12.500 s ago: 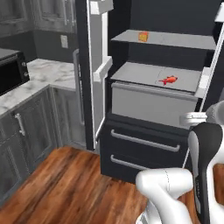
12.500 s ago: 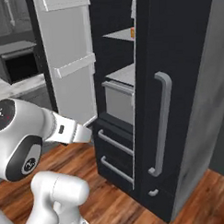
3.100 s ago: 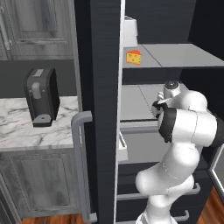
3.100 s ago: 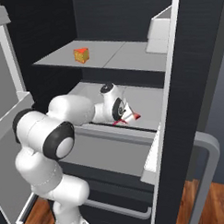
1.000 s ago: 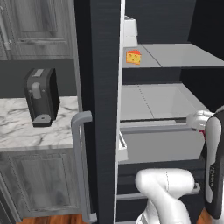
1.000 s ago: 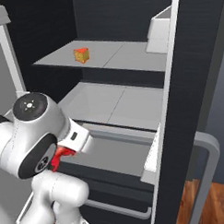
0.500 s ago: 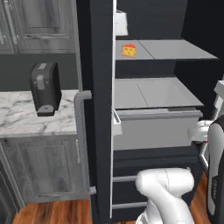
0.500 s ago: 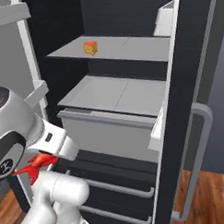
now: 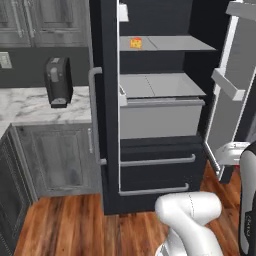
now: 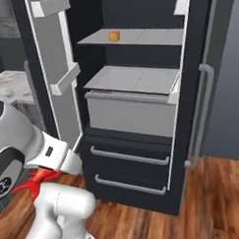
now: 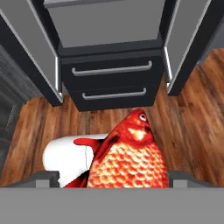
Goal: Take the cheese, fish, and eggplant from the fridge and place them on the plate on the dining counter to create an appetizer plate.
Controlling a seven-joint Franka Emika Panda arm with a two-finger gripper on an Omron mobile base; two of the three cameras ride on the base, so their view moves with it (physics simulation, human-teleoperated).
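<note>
Fish (image 11: 129, 159): red, scaled, held between the gripper (image 11: 113, 177) fingers, jaws spread wide around its body, well above the wood floor (image 11: 192, 118) in front of the fridge (image 9: 150, 125). Cheese (image 9: 135, 43): on the upper fridge shelf. Risk: the wide, rounded body may slip from the fingers if the base drives or turns sharply; the open doors may catch the arm
</note>
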